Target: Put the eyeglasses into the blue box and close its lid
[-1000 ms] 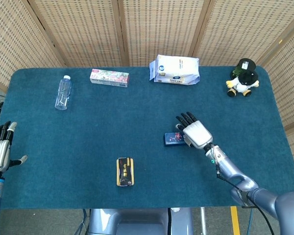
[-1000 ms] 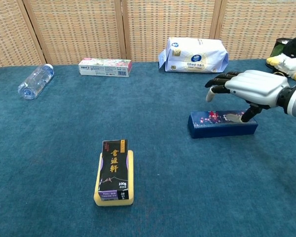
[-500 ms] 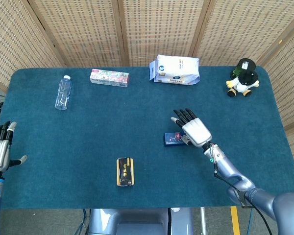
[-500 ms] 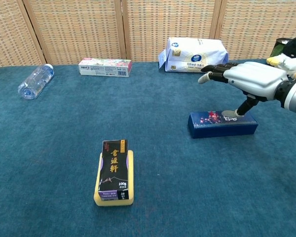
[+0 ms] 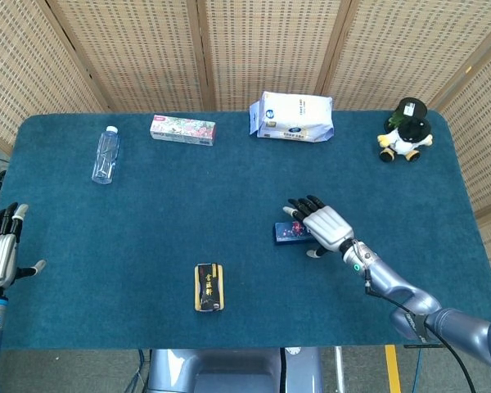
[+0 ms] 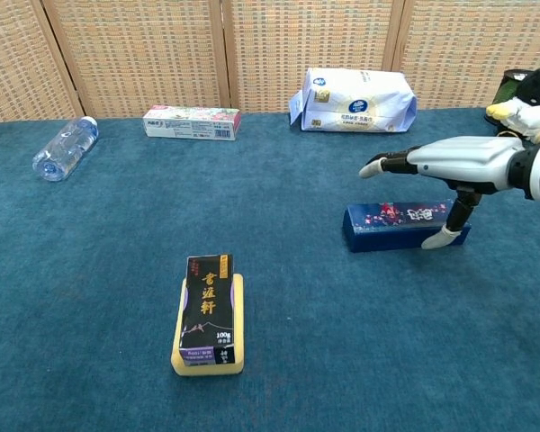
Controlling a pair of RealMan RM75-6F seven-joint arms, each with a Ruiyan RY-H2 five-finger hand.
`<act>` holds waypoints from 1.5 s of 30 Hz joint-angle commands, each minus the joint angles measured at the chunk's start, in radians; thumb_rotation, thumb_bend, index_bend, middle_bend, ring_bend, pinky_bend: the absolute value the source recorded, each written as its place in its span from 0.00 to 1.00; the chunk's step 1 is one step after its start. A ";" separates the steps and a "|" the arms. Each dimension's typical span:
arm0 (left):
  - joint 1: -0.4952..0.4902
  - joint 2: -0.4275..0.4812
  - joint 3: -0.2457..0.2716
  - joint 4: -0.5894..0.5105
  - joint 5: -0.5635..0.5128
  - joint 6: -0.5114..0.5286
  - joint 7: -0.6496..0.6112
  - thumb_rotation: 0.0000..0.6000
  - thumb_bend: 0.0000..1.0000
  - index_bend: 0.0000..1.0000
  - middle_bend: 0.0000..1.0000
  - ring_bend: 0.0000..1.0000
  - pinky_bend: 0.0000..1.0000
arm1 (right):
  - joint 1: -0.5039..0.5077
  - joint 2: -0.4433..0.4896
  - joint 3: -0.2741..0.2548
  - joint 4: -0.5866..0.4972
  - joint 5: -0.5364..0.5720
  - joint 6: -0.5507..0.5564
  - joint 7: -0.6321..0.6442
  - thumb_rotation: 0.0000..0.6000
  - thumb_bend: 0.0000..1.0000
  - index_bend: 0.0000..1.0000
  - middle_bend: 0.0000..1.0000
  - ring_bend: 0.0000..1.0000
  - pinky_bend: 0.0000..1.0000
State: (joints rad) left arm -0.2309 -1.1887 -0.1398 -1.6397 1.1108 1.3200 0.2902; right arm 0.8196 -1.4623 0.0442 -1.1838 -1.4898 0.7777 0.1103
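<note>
Blue box (image 6: 405, 225) lies lid down, closed, right of the black-and-yellow carton (image 6: 207, 313) on the teal table (image 5: 147, 213). Your right hand (image 6: 454, 162) hovers flat over the box, fingers (image 6: 385, 163) spread, nothing held, thumb pointing down at the box's near front face. Your left hand (image 5: 0, 250) sits far left of the box at the table edge, fingers apart, empty. Eyeglasses can't be seen with the lid shut.

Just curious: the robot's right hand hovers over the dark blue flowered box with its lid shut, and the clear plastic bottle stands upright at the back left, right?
Not quite: the clear plastic bottle lies on its side, as the chest view shows. The rest holds: right hand over the shut dark blue flowered box.
</note>
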 commanded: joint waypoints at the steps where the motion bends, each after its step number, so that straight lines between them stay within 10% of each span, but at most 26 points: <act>1: -0.001 -0.001 -0.001 0.000 -0.002 -0.001 0.001 1.00 0.00 0.00 0.00 0.00 0.00 | 0.013 -0.029 -0.001 0.035 0.010 -0.018 -0.016 1.00 0.11 0.00 0.00 0.00 0.00; 11: 0.000 0.002 -0.003 0.001 -0.005 -0.002 -0.006 1.00 0.00 0.00 0.00 0.00 0.00 | 0.034 -0.104 0.012 0.131 0.043 -0.061 -0.030 1.00 0.20 0.01 0.15 0.00 0.00; 22: -0.002 0.003 -0.004 0.004 -0.007 -0.007 -0.008 1.00 0.00 0.00 0.00 0.00 0.00 | 0.026 -0.140 0.027 0.176 0.060 -0.031 -0.052 1.00 0.34 0.43 0.48 0.07 0.00; 30: -0.002 0.001 -0.003 0.004 -0.007 -0.004 -0.006 1.00 0.00 0.00 0.00 0.00 0.00 | 0.019 -0.150 0.030 0.183 0.071 -0.020 -0.083 1.00 0.36 0.48 0.53 0.13 0.03; 37: -0.002 0.000 -0.003 0.005 -0.007 -0.004 -0.004 1.00 0.00 0.00 0.00 0.00 0.00 | 0.014 -0.144 0.034 0.174 0.080 -0.018 -0.087 1.00 0.35 0.45 0.35 0.13 0.03; 45: -0.002 -0.002 -0.003 0.005 -0.009 -0.004 -0.001 1.00 0.00 0.00 0.00 0.00 0.00 | 0.009 -0.128 0.035 0.144 0.072 -0.008 -0.048 1.00 0.26 0.15 0.00 0.00 0.03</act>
State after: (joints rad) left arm -0.2333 -1.1902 -0.1426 -1.6351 1.1016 1.3165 0.2894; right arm 0.8315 -1.5933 0.0770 -1.0333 -1.4149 0.7597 0.0538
